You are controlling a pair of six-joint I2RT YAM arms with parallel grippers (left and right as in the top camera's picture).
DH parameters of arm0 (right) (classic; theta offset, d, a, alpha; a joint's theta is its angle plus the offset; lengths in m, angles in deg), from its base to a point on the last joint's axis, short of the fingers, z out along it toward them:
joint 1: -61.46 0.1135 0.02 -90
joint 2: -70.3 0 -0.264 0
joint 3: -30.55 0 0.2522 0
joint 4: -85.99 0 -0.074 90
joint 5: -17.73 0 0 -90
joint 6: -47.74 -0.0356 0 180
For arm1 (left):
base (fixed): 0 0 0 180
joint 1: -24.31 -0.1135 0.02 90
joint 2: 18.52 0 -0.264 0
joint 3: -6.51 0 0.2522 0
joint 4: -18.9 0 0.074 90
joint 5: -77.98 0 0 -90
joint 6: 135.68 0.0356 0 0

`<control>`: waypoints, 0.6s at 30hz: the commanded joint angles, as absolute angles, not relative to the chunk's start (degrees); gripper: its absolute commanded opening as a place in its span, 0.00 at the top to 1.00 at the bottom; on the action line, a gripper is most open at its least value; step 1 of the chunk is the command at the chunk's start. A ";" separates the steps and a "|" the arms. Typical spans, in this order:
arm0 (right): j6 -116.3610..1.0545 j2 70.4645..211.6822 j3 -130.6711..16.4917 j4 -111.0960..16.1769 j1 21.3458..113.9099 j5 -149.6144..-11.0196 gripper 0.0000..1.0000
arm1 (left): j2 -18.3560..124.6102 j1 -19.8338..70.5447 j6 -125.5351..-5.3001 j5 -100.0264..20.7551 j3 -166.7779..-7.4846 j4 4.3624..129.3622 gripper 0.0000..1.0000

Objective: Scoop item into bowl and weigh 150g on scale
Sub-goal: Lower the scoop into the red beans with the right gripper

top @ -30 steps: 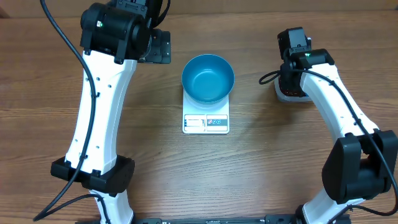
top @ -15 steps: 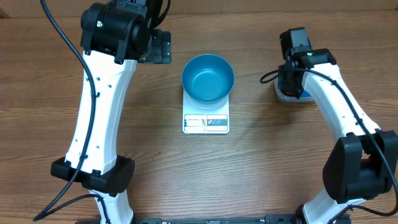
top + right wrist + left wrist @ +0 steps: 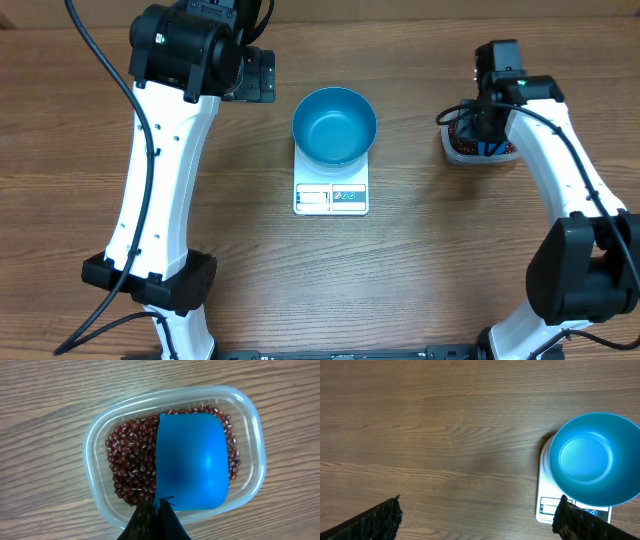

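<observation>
Wooden table [image 3: 400, 260] noted under both arms. The bowl [image 3: 334, 125] is seated on the scale [image 3: 331, 197] at centre. The beans [image 3: 131, 467] are held in a clear tub [image 3: 95, 435], well apart to the right. The right gripper [image 3: 159, 506] is clenched on a blue scoop [image 3: 192, 462] over the beans. The left gripper [image 3: 477, 521] is spread wide above bare wood, nothing grasped.

A wooden table [image 3: 420, 270] fills every view, edge to edge. Its top is mid-brown with fine darker grain running left to right across the frames, and long streaks and cathedral figures show in the upper half of the left wrist view. The light is even and soft, giving only faint, blurred shadows. Walls, floor and windows lie outside the frames.
</observation>
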State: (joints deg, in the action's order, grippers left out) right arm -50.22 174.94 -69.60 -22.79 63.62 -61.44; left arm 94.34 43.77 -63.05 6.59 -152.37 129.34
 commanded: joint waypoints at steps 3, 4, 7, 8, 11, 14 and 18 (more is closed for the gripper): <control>-51.23 175.27 -70.17 -22.05 62.09 -66.03 0.96 | 94.60 43.77 -61.98 5.91 -152.92 129.45 0.00; -51.23 175.27 -70.17 -21.90 62.07 -66.19 0.96 | 94.60 43.77 -61.98 5.91 -152.92 129.45 0.01; -51.21 175.27 -70.19 -21.59 62.07 -66.86 0.96 | 94.60 43.77 -61.98 5.89 -152.92 129.45 0.00; -51.23 175.27 -70.19 -21.55 62.07 -67.13 0.96 | 94.60 43.77 -61.98 5.89 -152.92 129.45 0.00; -51.23 175.27 -70.19 -21.53 62.07 -67.50 0.96 | 94.60 43.81 -61.95 5.35 -152.92 129.45 0.00; -51.23 175.27 -70.19 -21.40 62.07 -67.50 0.96 | 94.60 43.77 -61.95 4.65 -152.92 129.45 0.01; -51.25 175.25 -70.19 -21.40 61.89 -67.52 0.96 | 94.60 43.79 -61.95 4.65 -152.92 129.45 0.00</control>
